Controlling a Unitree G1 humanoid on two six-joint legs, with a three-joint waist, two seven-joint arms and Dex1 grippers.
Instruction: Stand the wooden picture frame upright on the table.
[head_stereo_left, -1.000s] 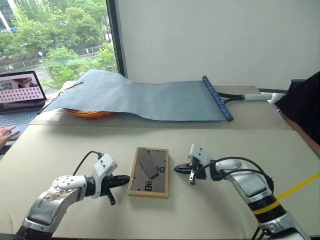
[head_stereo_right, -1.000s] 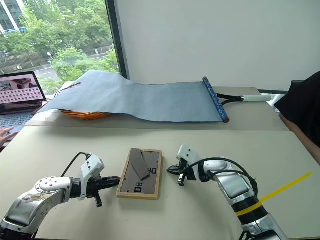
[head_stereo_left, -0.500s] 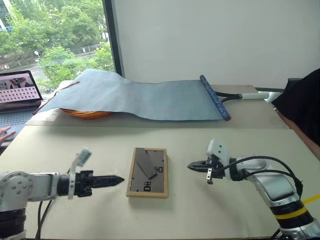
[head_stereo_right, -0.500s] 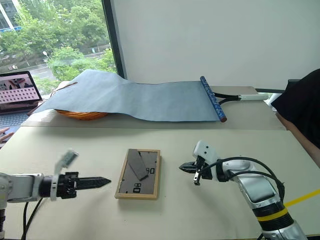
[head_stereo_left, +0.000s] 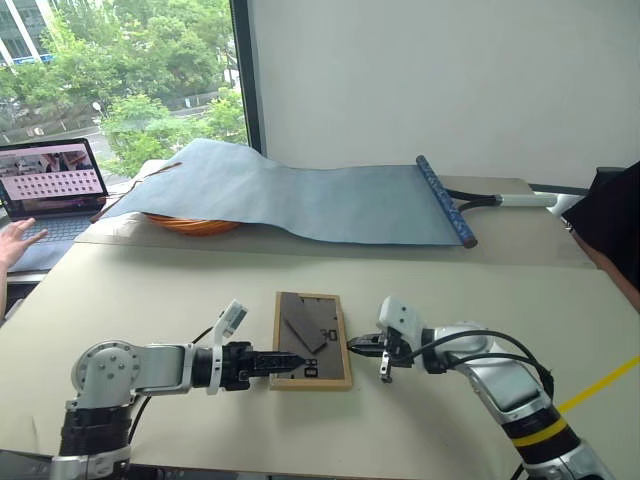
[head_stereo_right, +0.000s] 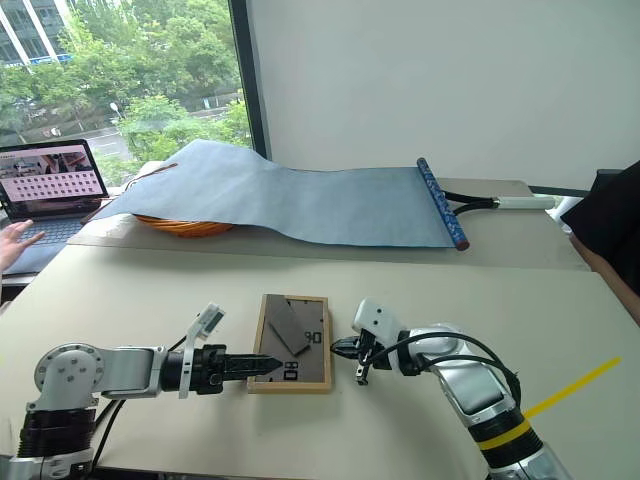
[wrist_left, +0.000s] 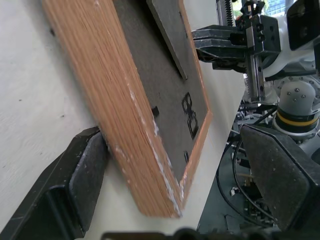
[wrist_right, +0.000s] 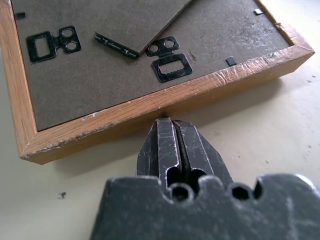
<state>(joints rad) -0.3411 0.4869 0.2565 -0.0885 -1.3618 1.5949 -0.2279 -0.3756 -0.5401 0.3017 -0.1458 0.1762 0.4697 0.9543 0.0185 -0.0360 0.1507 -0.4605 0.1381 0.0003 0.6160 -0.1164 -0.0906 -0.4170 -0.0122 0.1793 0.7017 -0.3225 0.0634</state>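
Wooden picture frame (head_stereo_left: 311, 340) lies back-up at lower centre of table (head_stereo_left: 470, 300). Left gripper (head_stereo_left: 290, 361) wide, straddling its edge; right gripper (head_stereo_left: 353, 346), closed, braces the opposite rim. Close left fully before tilting.

Office-like room, beige table (head_stereo_left: 150, 290), open laptop (head_stereo_left: 52, 182) by a large window (head_stereo_left: 120, 70), bare wall (head_stereo_left: 450, 80)

The wooden picture frame (head_stereo_left: 311, 339) is lying flat, face down on the table (head_stereo_left: 450, 300), near the front edge and roughly in the middle. Light wood border with some scuffs, dark grey backing facing up. You can see the hinged stand flap lying folded against the back, plus a few little black metal clips and hangers.
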